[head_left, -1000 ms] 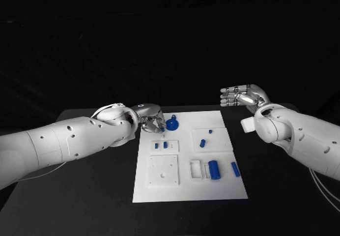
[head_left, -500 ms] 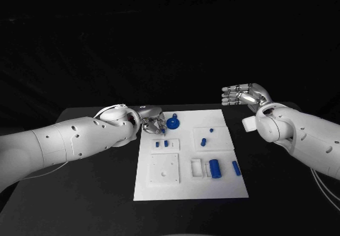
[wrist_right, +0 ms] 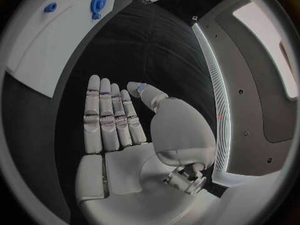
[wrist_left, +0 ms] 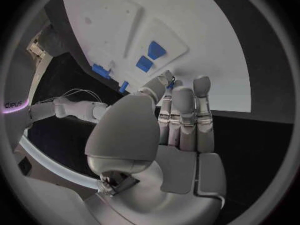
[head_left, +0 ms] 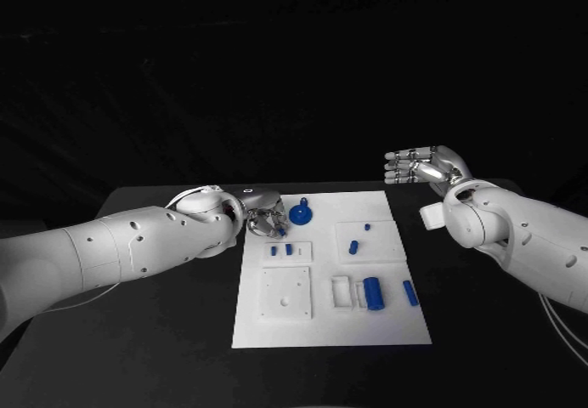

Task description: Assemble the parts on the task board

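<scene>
Task board (head_left: 330,327), white, laid mid-bench so both arms reach it, blue parts (head_left: 374,293) seated in its recesses; left hand (head_left: 263,218) poised at its far-left corner, grasp not discernible; right hand (head_left: 421,165) raised clear, fingers (wrist_right: 107,117) extended, nothing held.

1. A black table (head_left: 147,340) was seen under a dark, unlit background.
2. The table's matte top (wrist_right: 144,45) was also caught in the right wrist view, without marks or gloss.
3. Its far edge was seen as a straight line against the darkness behind.
4. Its near corners were cut off by the frame.
</scene>
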